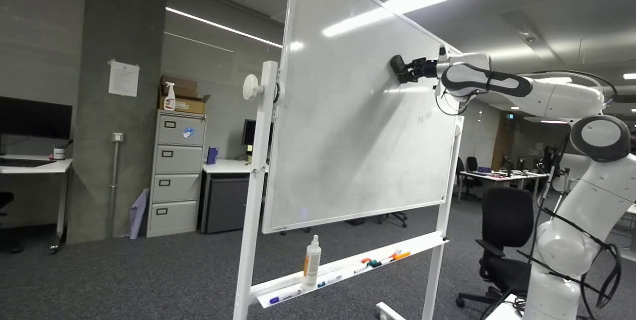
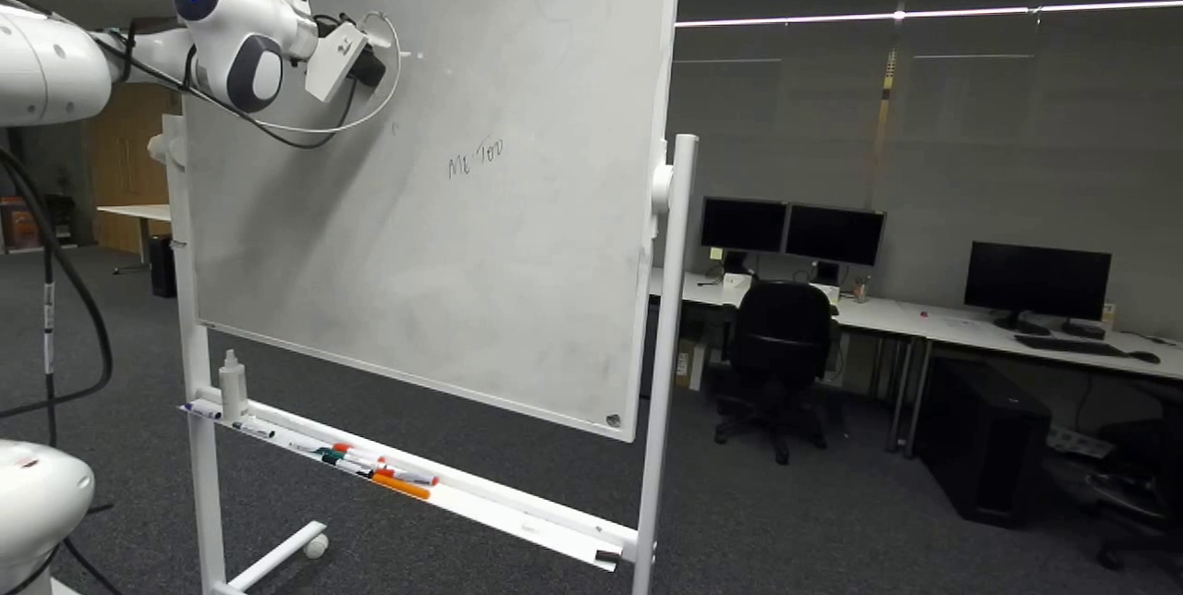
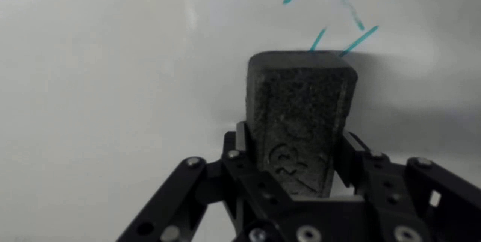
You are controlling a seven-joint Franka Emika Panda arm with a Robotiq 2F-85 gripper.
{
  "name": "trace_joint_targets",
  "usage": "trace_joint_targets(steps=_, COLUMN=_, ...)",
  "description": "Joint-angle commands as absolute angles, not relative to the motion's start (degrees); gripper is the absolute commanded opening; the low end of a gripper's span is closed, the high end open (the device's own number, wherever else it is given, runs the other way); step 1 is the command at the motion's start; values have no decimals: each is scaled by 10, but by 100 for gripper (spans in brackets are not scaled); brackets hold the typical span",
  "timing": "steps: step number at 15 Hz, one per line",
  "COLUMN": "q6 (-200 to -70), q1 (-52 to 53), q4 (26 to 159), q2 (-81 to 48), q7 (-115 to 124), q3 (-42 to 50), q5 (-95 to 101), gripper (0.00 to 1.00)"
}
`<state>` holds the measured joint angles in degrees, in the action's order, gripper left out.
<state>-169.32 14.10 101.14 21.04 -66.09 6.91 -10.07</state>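
- The gripper's (image 3: 295, 148) jaws pinch the eraser (image 3: 300, 110) by its two long sides;
- The eraser sits between the jaws, its upper end projecting past them in the wrist view;
- It stands at the whiteboard (image 1: 348, 151); actual contact cannot be told;
- In the wrist view, green strokes (image 3: 359, 41) show just above; two reach its outline

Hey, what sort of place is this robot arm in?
Most likely an office: the computer monitors, a black office chair and a grey filing cabinet all suggest it.
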Motion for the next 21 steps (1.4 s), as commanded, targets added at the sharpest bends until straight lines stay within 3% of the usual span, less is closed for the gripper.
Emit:
trace_joint_targets(steps=1, q6=-1746, q1=178, q4=1088, q2=242, q7=-675, q3=84, q5=-139, gripper=34)
trace_joint_targets(steps=7, q6=-1743, q1=228, q4=1146, q2=279, q7=-686, q3=125, q5=-165, gripper=34)
trace_joint_targets(steps=15, q6=-1740, q1=249, q4=1131, q2=290, q7=-673, q3=210, q5=-166, gripper=34)
trace_joint_targets(steps=21, q6=-1721, q1=234, q4=1152, q2=297, q7=-663, q3=205, q5=-148, gripper=34)
